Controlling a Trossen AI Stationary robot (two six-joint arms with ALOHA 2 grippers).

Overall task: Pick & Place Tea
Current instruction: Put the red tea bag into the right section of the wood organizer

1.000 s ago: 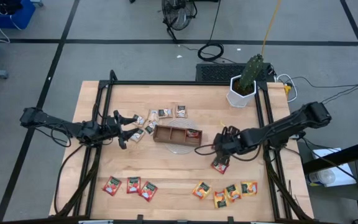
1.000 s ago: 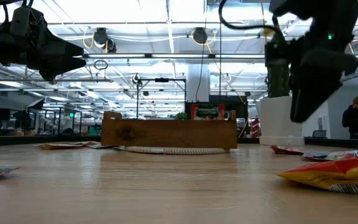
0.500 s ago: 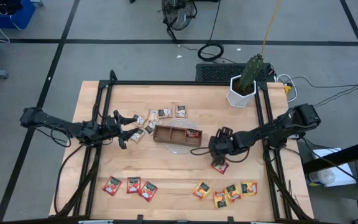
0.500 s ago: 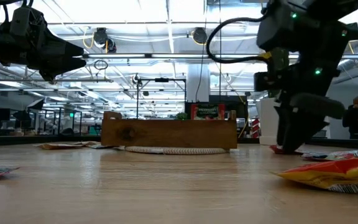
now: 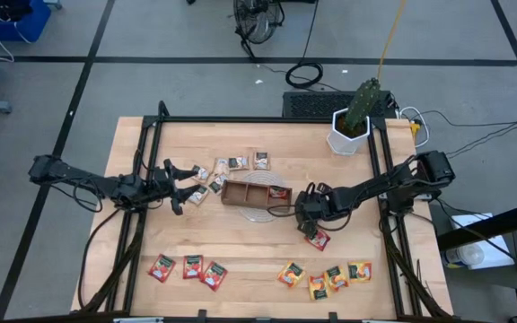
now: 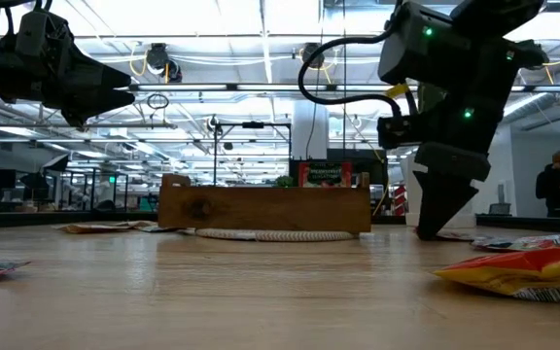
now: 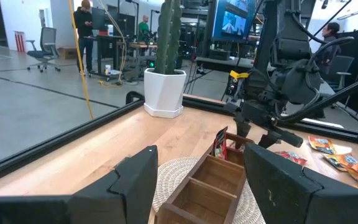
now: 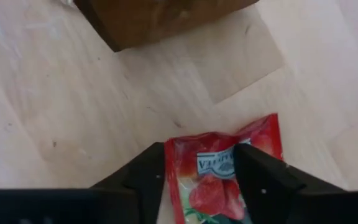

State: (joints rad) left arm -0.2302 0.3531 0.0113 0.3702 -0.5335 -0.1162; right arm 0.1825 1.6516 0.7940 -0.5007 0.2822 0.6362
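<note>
Nearest, along the front edge of the wooden tabletop (image 5: 240, 260), lie two rows of tea sachets: three red ones (image 5: 187, 268) to the left and a cluster of orange-yellow ones (image 5: 324, 276) to the right. Just beyond these, right of centre, a single red sachet (image 5: 318, 239) lies flat. The right pincer (image 5: 307, 215) has lowered over it, fingers part open and closing over the packet in the wrist view (image 8: 227, 180), seemingly lined up to grip it; it is not yet closed. Behind that, at mid-table, sits the brown wooden tray (image 5: 256, 194) on a round woven mat (image 5: 258, 213), one red sachet already standing in its right compartment (image 5: 278, 191), probably where this one belongs. To the tray's left, the left pincer (image 5: 179, 184) waits with fingers apart beside pale beige sachets (image 5: 232, 165). Farthest back on the right stands a potted cactus (image 5: 354, 115).
</note>
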